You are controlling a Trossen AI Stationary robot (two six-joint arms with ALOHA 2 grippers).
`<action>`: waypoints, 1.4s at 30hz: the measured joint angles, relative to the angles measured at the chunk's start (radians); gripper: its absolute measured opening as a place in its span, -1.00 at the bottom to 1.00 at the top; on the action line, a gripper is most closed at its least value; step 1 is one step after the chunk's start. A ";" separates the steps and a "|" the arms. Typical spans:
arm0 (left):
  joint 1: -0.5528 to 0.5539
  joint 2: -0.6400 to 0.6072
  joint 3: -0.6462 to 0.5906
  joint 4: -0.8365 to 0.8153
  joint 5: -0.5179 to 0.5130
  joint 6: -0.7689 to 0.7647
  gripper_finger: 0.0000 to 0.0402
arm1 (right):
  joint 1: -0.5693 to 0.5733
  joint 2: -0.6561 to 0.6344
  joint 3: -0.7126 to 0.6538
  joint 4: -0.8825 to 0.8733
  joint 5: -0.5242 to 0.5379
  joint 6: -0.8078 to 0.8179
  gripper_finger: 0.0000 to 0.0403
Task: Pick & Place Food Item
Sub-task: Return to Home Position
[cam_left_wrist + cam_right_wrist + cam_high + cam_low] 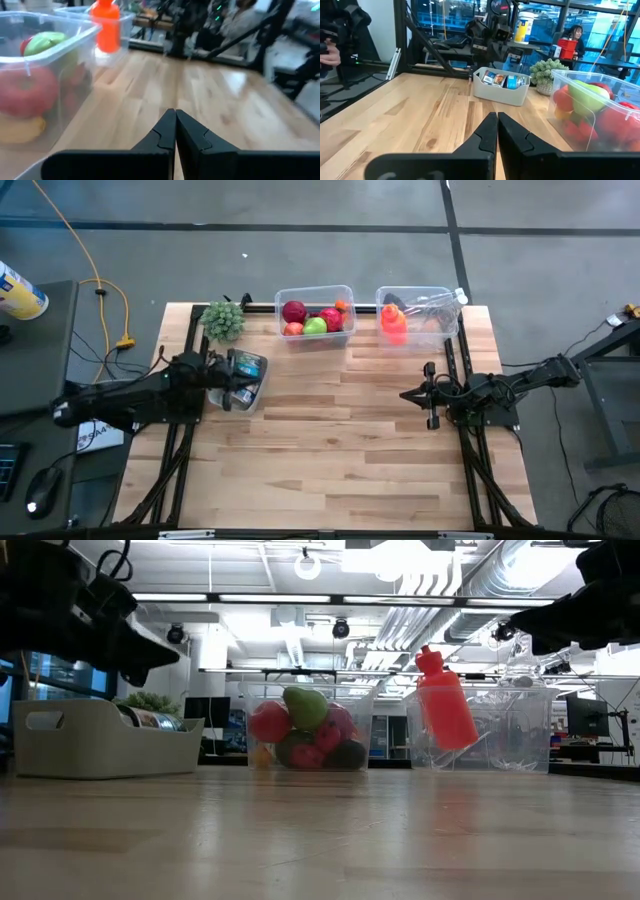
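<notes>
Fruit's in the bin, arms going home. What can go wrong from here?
1. Left gripper, shut, hangs over the grey basket; a low retract may clip its rim.
2. Green pear tops the pile in the left bin; a jolt might roll it out.
3. Orange bottle leans in the right bin, neck above the rim; could topple.
Right gripper, shut, waits by the table's right side.

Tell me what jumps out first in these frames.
The left clear bin at the table's far edge, piled with bright fruit, grabs the eye first. Next is the orange-red bottle leaning in the right clear bin beside it. Both arms sit at the table's sides, left end effector and right end effector shut and empty.
</notes>
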 joint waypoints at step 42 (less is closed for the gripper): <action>-0.161 -0.280 -0.002 -0.065 0.228 -0.268 -1.00 | 0.000 0.000 -0.002 -0.012 -0.001 0.000 -0.99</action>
